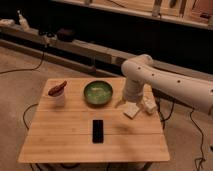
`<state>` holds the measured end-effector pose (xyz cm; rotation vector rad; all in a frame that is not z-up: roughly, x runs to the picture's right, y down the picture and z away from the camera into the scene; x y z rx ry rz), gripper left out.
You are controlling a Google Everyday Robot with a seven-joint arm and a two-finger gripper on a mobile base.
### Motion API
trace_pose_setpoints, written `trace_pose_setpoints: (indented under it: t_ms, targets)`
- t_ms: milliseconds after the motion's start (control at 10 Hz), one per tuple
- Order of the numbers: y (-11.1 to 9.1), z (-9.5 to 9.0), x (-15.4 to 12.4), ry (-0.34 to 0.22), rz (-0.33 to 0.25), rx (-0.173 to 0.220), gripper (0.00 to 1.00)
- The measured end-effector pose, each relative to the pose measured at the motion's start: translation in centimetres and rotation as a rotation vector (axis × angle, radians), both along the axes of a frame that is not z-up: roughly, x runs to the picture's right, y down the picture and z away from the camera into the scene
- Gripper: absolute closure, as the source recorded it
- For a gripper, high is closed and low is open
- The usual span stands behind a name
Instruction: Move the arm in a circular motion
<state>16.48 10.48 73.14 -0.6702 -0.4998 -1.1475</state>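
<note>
The white arm of thick rounded segments with small dark dots reaches in from the right edge of the camera view. It bends at a bulbous joint and drops toward the table. Its gripper hangs well above the table just right of the green bowl, over the far edge of a pale packet. The wrist partly hides the gripper's tip.
A wooden table holds a white cup with a red item at the left, a black phone at the front middle and a second pale packet at the right. A dark ledge runs behind. Cables lie on the floor at the left.
</note>
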Motion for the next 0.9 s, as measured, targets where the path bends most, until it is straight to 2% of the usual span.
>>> trace_pose_setpoints:
  t_ms: [200, 400, 500, 600, 700, 900]
  targets:
    - [-1.4, 0.4, 7.1, 0.144, 0.144, 0.043, 0.2]
    - [-2.2, 0.7, 12.0, 0.236, 0.237, 0.071, 0.2]
    - [-2.8, 1.4, 12.8, 0.247, 0.257, 0.08, 0.2]
    - [-3.9, 2.9, 13.1, 0.243, 0.266, 0.094, 0.2]
    - [-5.4, 5.1, 12.2, 0.215, 0.252, 0.109, 0.2]
    - [-8.6, 10.4, 7.4, 0.125, 0.176, 0.135, 0.2]
